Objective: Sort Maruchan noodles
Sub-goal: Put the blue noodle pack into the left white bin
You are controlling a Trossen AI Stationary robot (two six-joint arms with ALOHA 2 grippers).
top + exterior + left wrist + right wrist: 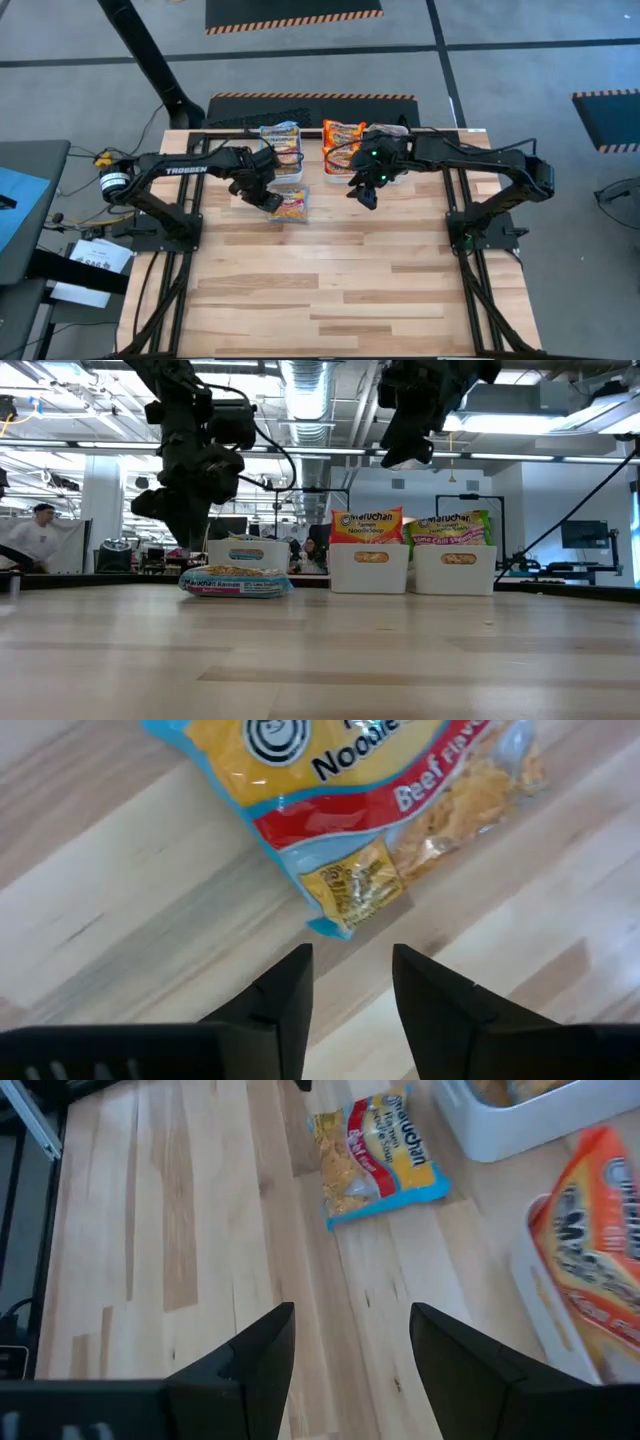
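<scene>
A: Left pincer (268, 197) is hovering just above the table (330, 290), and there's the blue-edged Maruchan beef packet (290, 204) lying flat right beside it — nothing between those fingers (285, 995).

B: Agreed, the wrist view shows the two dark fingers parted with bare wood in the gap. The packet's corner sits just ahead of them, apart, not gripped. Released, I'd call it.

A: From table level the packet (236, 580) lies flat on the wood, with the left pincer (188, 532) hanging over its near end.

B: And the right pincer (366, 192)?

A: Up in the air, near the front of the bins, fingers (255, 1355) spread wide and holding nothing. Its wrist camera looks down across the table at that same blue-edged packet (380, 1158) farther off.

B: Three white bins along the far edge, then. The left bin (248, 552) sits behind the loose packet, with blue-edged packets (281, 140) in it.

A: The middle bin (370, 570) carries orange Maruchan packets (367, 524) standing upright — the right bin (455, 571) holds green lime-chili ones (452, 527), also upright.

B: A person (33, 535) is visible far off in the room beyond the table.
</scene>
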